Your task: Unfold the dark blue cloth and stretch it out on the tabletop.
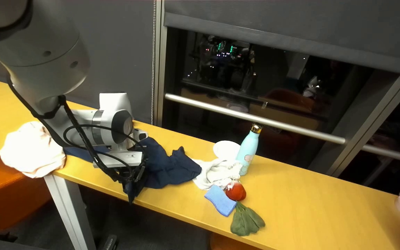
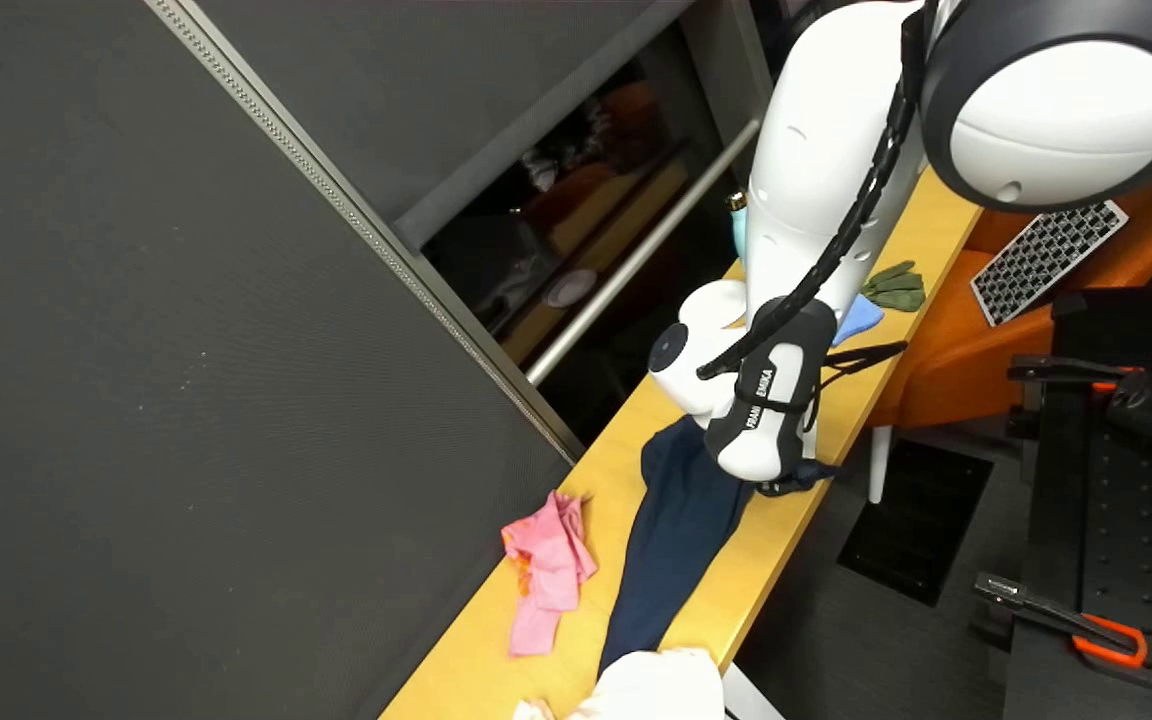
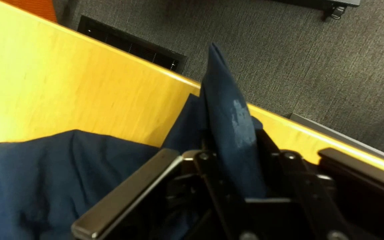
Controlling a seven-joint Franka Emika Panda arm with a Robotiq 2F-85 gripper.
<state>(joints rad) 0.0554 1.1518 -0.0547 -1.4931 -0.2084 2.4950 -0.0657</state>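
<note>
The dark blue cloth (image 1: pixel 172 170) lies rumpled along the tabletop (image 1: pixel 290 194). In an exterior view a long, flatter stretch of the cloth (image 2: pixel 676 550) runs from under the arm to a pale cloth. In the wrist view its bunched part (image 3: pixel 62 170) lies at the left. My gripper (image 3: pixel 233 133) is closing on a fold of the cloth, which stands up between the fingers and reaches past the table edge. The gripper (image 1: pixel 134 178) is low at the table's front edge, with a cloth corner hanging beside it. The arm hides part of the cloth in both exterior views.
A pale pink cloth (image 1: pixel 33 149) and a pink garment (image 2: pixel 551 560) lie near one end. Beyond the dark cloth are a white cloth (image 1: pixel 217 172), teal bottle (image 1: pixel 248 151), white dish (image 1: pixel 226 148), blue sponge (image 1: pixel 221 201), red item (image 1: pixel 236 192) and green leaves (image 1: pixel 246 220).
</note>
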